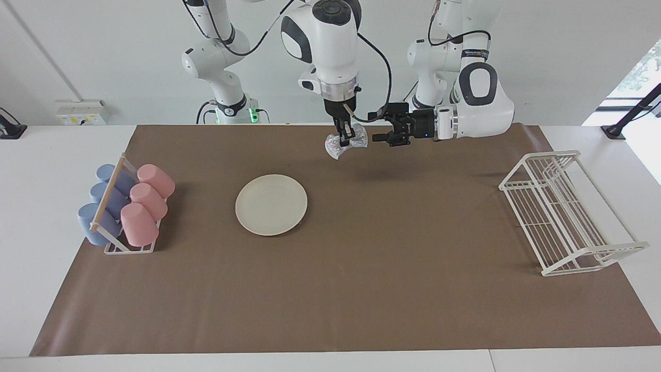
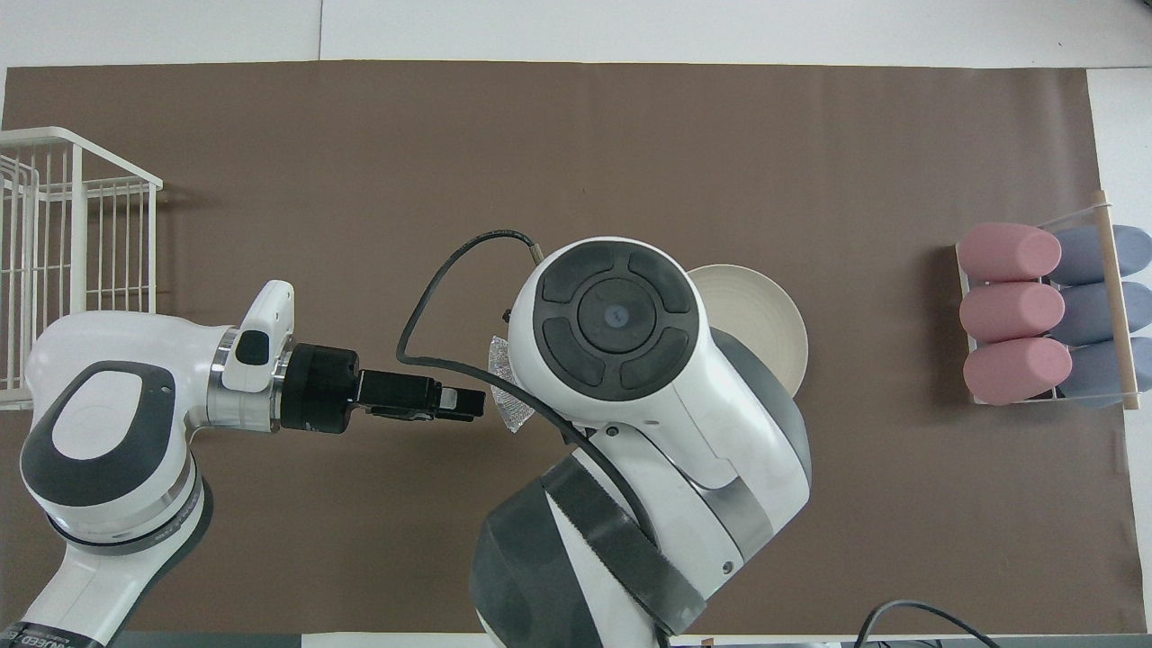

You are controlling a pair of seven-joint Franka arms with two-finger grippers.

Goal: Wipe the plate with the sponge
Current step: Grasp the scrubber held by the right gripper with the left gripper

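The cream-white plate [image 1: 271, 204] lies flat on the brown mat, partly hidden under my right arm in the overhead view [image 2: 765, 310]. My right gripper [image 1: 345, 138] hangs over bare mat, toward the left arm's end from the plate, shut on the silvery sponge [image 1: 332, 146]. From overhead only an edge of the sponge [image 2: 506, 409] shows past the arm. My left gripper [image 1: 376, 126] points sideways at the sponge, open, its fingertips just short of it [image 2: 475, 405].
A rack of pink and blue cups [image 1: 126, 206] stands toward the right arm's end of the mat [image 2: 1044, 315]. A white wire dish rack [image 1: 563, 212] stands at the left arm's end [image 2: 72, 225].
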